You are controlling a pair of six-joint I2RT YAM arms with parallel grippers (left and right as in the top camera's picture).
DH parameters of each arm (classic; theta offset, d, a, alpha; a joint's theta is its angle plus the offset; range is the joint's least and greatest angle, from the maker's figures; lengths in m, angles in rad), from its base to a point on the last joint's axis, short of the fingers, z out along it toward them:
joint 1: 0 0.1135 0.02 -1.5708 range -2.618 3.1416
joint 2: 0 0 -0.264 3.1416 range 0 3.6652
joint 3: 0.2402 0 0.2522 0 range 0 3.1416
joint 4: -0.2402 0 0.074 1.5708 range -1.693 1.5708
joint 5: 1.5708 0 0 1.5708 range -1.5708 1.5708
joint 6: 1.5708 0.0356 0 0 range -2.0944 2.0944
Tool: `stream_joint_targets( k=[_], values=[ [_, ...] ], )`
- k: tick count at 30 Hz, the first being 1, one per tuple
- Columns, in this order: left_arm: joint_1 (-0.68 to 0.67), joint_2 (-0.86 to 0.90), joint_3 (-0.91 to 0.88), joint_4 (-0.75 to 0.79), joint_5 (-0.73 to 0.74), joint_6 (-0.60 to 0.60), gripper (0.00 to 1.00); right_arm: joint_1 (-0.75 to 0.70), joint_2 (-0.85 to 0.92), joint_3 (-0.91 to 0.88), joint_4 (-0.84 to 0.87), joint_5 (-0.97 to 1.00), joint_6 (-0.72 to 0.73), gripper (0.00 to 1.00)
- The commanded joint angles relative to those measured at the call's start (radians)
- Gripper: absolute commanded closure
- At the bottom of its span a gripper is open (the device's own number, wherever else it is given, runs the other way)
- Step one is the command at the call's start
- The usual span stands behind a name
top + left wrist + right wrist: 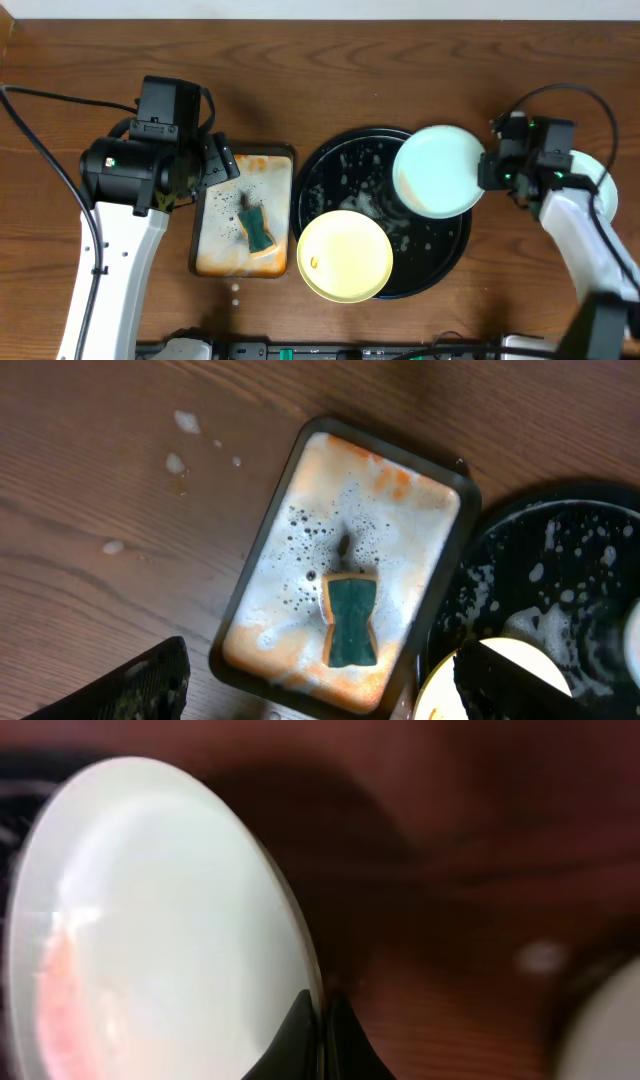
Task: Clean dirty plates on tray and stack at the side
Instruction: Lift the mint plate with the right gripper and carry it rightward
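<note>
Pinching the rim of the pale mint-blue round plastic plate, your right gripper has its jaws pressed together on the plate's right edge. That plate sits over the far right part of the large round glossy black tray, overlapping its rim. The right wrist view shows a reddish-orange smear on its face.

- Pale yellow round plastic plate: on the near left part of the black tray, lapping over the rim, with a small orange mark at its left edge.
- Tray floor: wet, flecked with white foam.
- Another pale round plate: on the wooden tabletop right of the tray, mostly hidden by your right arm; colour unclear.
- Small rectangular orange-stained tray: just left of the black tray, soapy, with a green sponge lying near its middle.
- Your left gripper: above that rectangular tray, jaws spread wide, holding nothing.
- Foam spots: on the tabletop beside the rectangular tray.
</note>
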Motion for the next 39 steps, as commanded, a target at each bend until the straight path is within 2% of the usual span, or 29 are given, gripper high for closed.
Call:
stream_joint_targets(
  k=[1,8,17,25,31,39],
  values=[
    [0.004,-0.005,0.002,-0.004,-0.002,0.006,0.15,0.056,-0.135,0.013,-0.012,0.092,0.002,0.99],
    [0.004,-0.005,0.002,-0.004,-0.002,0.006,0.15,0.289,-0.297,0.013,-0.072,0.505,0.001,0.99],
    [0.004,-0.005,0.002,-0.004,-0.002,0.006,0.15,0.632,-0.303,0.013,-0.072,1.07,0.001,0.99],
    [0.004,-0.005,0.002,-0.004,-0.002,0.006,0.15,0.876,-0.303,0.013,-0.071,1.371,-0.004,0.99],
    [0.004,-0.005,0.002,-0.004,-0.002,0.006,0.15,0.967,-0.303,0.013,-0.069,1.432,-0.056,0.99],
    [0.004,-0.005,0.002,-0.004,-0.002,0.006,0.14,0.98,-0.303,0.013,-0.067,1.443,-0.097,0.99]
  ],
)
